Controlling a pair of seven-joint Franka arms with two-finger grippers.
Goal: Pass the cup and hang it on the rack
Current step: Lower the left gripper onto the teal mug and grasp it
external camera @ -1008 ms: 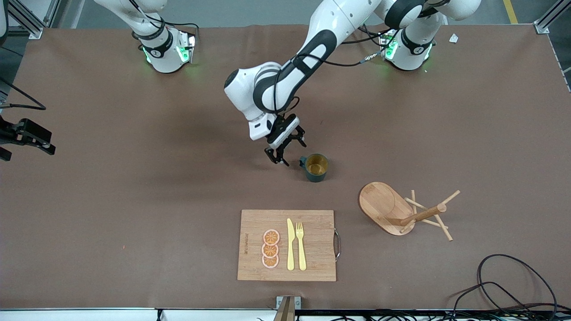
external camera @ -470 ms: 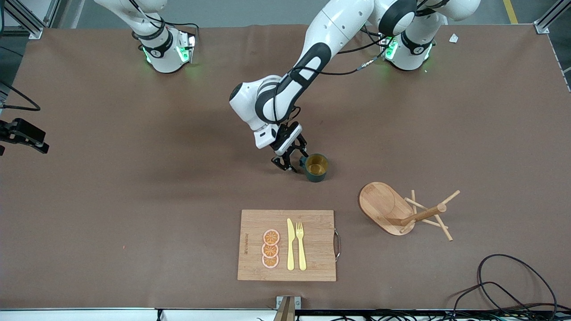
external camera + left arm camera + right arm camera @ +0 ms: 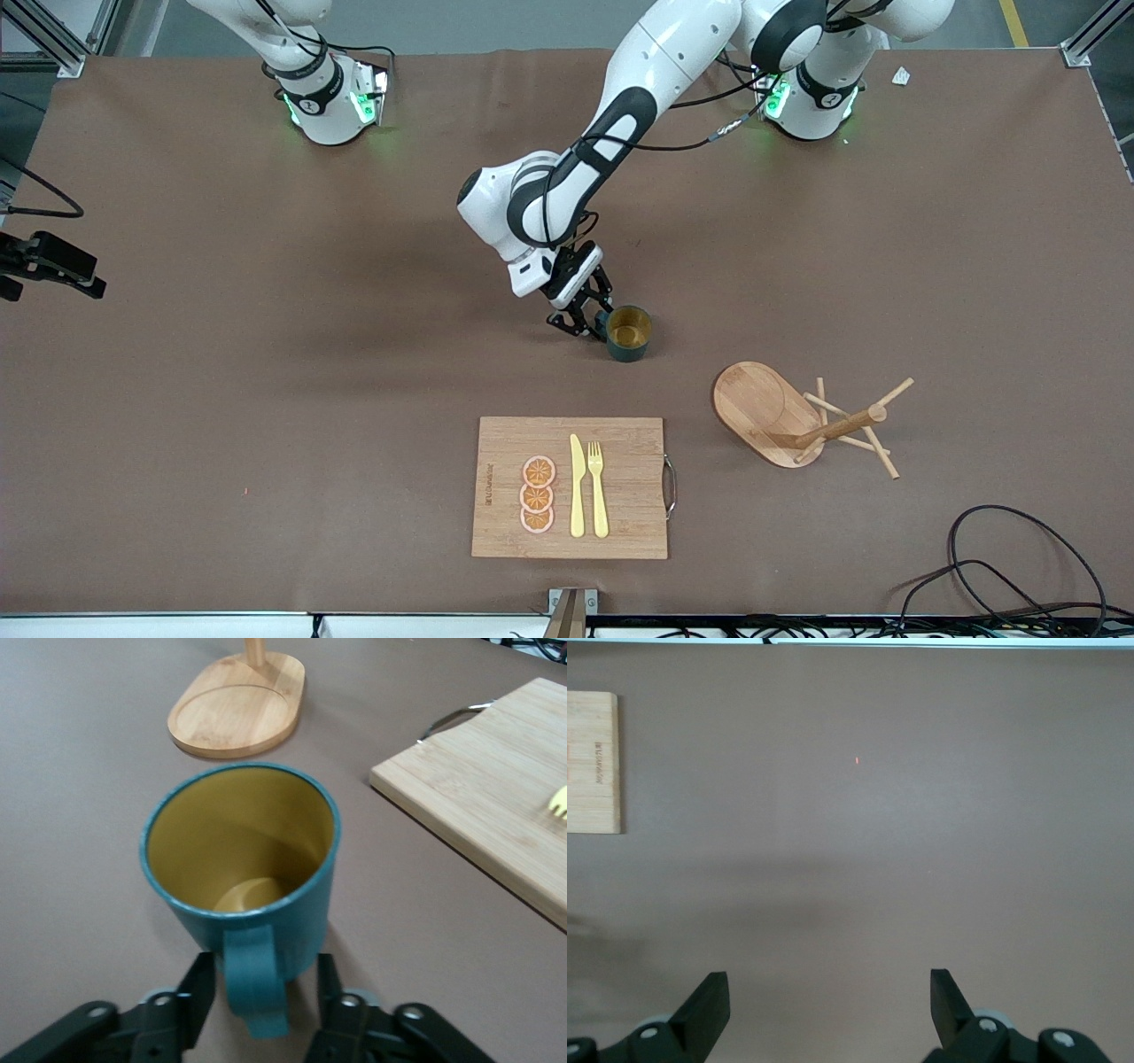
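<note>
The dark teal cup (image 3: 629, 332) stands upright mid-table, its tan inside showing, and fills the left wrist view (image 3: 239, 859). Its handle (image 3: 255, 983) points at my left gripper (image 3: 583, 321). In the left wrist view the left gripper (image 3: 263, 981) is low at the table with one finger on each side of the handle and a small gap on both sides, so it is open. The wooden rack (image 3: 771, 412) stands upright nearer the front camera, toward the left arm's end; its oval base (image 3: 235, 709) shows. My right gripper (image 3: 828, 1001) is open and empty over bare table at the right arm's end (image 3: 62, 266).
A bamboo cutting board (image 3: 571, 487) with a yellow knife, a fork and orange slices lies near the front edge; its corner shows in the left wrist view (image 3: 496, 806). Black cables (image 3: 1019, 567) lie at the front corner of the left arm's end.
My left gripper has moved toward the cup and lowered, so its fingers now straddle the handle. The cup and rack have not moved. The right gripper shifted slightly.
</note>
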